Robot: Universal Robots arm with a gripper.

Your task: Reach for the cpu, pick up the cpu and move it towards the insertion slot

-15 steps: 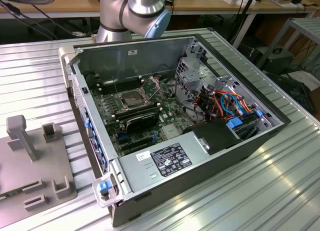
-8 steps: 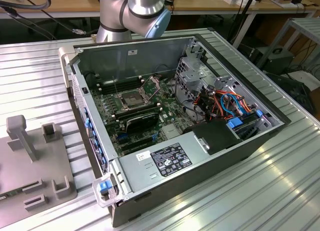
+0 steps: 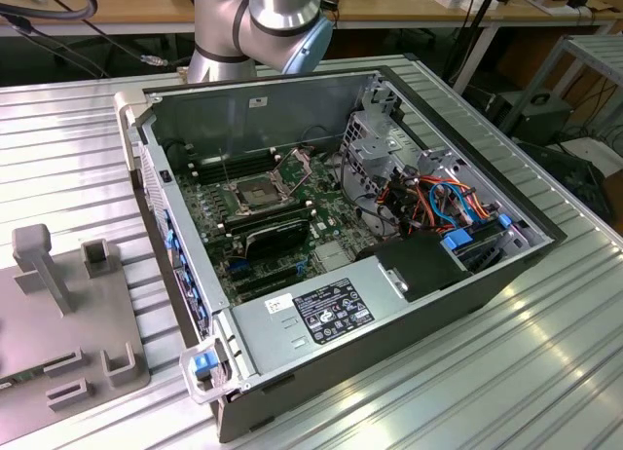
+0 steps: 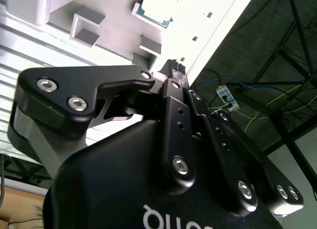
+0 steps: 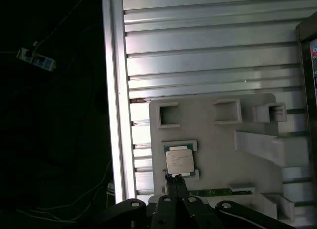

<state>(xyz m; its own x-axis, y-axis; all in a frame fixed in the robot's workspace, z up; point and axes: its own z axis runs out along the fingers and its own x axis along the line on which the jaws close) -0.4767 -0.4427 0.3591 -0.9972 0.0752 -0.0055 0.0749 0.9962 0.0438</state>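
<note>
The cpu (image 5: 179, 161) is a small square chip with a pale face. It lies flat in a shallow recess of a grey fixture plate (image 5: 213, 140). In the first wrist view my gripper (image 5: 175, 178) is shut and empty, its tips just short of the chip's near edge and above it. The second wrist view shows the black fingers (image 4: 171, 105) meeting at the gripper's tip (image 4: 177, 65), with the cpu (image 4: 157, 6) beyond. The insertion slot (image 3: 255, 190), a silver-framed square socket with its bracket raised, sits on the motherboard in the open computer case, at a distance from the fixture plate (image 3: 49, 333).
The open case (image 3: 467, 284) holds a black finned block (image 3: 277, 238), memory slots, a drive cage and coloured cables. Raised blocks and pockets stand on the fixture plate. The ribbed metal table's edge (image 5: 116, 90) runs close beside the plate. The arm's joint (image 3: 263, 21) looms behind the case.
</note>
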